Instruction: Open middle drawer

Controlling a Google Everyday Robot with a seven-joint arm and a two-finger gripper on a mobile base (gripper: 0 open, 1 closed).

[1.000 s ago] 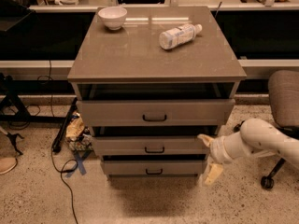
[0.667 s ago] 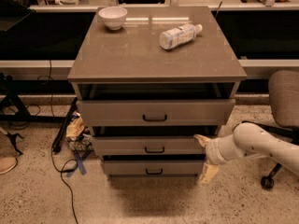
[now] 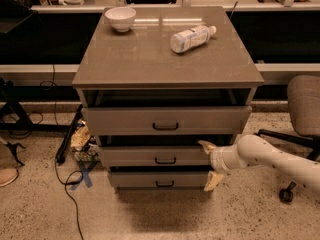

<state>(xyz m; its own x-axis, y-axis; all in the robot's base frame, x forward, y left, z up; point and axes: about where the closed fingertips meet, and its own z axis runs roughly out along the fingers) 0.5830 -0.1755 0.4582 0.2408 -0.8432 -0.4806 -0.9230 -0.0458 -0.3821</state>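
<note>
1. The middle drawer (image 3: 131, 156), a wide grey flat front of middling height, sits between the taller grey top drawer (image 3: 125, 120) and the narrow grey bottom drawer (image 3: 132, 179). Its small black bar handle (image 3: 165, 160) is centred on the front and nothing touches it.
2. My pale two-finger gripper (image 3: 210, 163) is at the right end of that front, well away from the handle. Its cream fingers (image 3: 206, 145) are spread one above the other and hold nothing. The upper one is by the drawer's top right corner and the lower one hangs beside the bottom drawer's right end.
3. My white arm (image 3: 272, 160) reaches in from the right, low and nearly level.
4. I judge this to be the approach step, with no grip made and the pull not yet begun. A dark gap shows above the front, but I cannot tell whether the drawer is out at all.
5. The next move calls for me to slide left to the handle, get a finger behind the bar, then draw straight back toward myself.
6. On the grey cabinet top (image 3: 150, 64), a white bowl (image 3: 120, 18) and a clear plastic bottle on its side (image 3: 192, 37) could shift if I jerk.
</note>
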